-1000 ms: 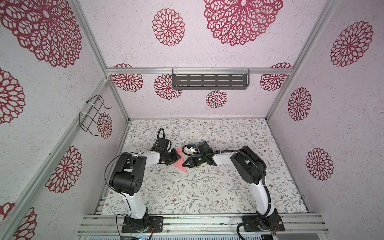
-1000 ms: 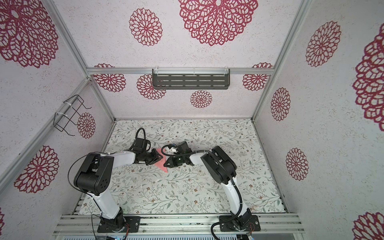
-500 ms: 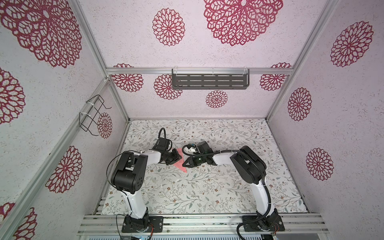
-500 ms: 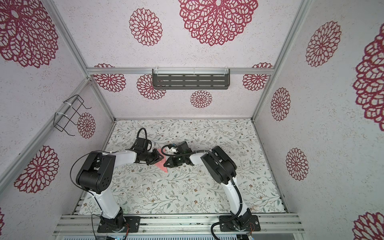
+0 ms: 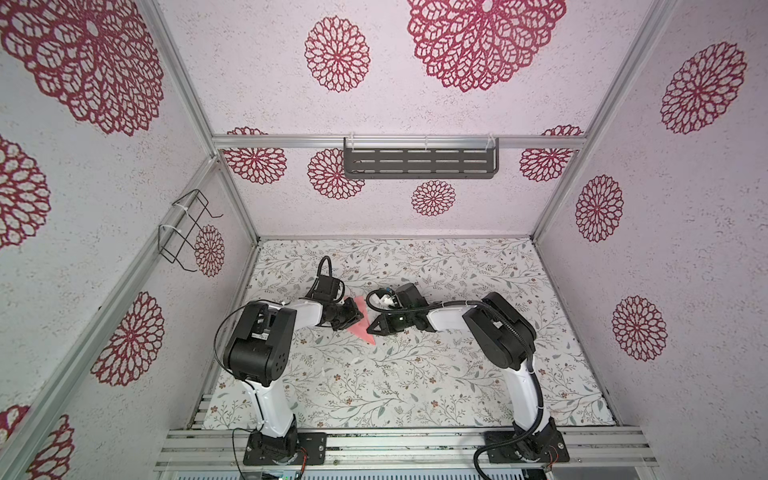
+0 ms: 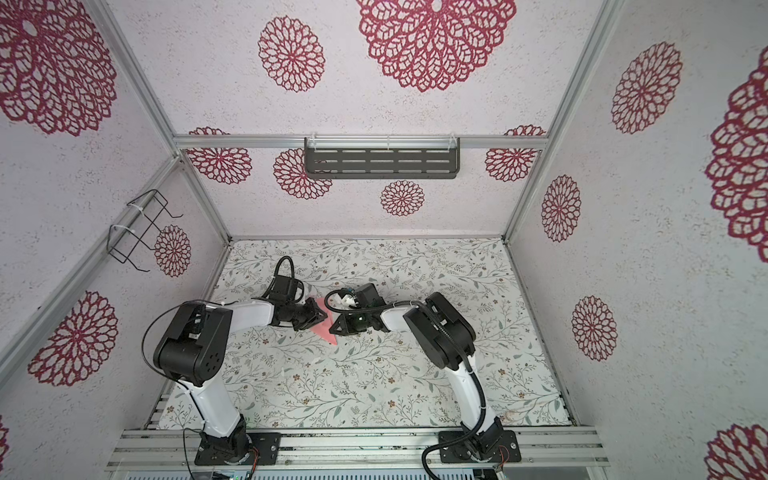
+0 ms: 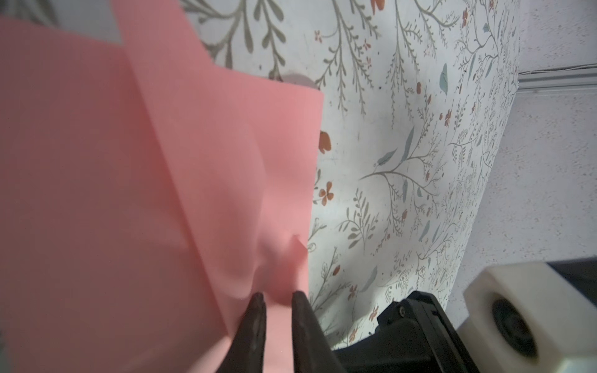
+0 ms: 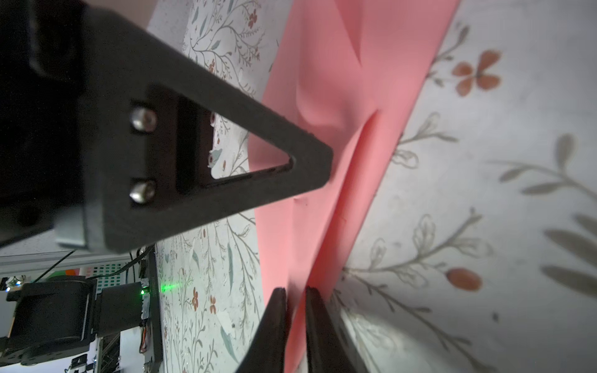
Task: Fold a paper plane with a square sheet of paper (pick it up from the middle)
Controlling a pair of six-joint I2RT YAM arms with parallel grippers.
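Rosette-print walls — floral tabletop

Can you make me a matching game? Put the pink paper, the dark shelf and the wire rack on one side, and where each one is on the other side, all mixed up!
1 pink paper
2 dark shelf
3 wire rack

A on the left side wall
B pinched by the left gripper and the right gripper
C on the back wall

Pairs: 1-B, 2-C, 3-A

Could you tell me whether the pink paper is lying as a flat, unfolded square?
No; in the left wrist view the salmon-pink paper shows a sharp diagonal crease with one layer overlapping another.
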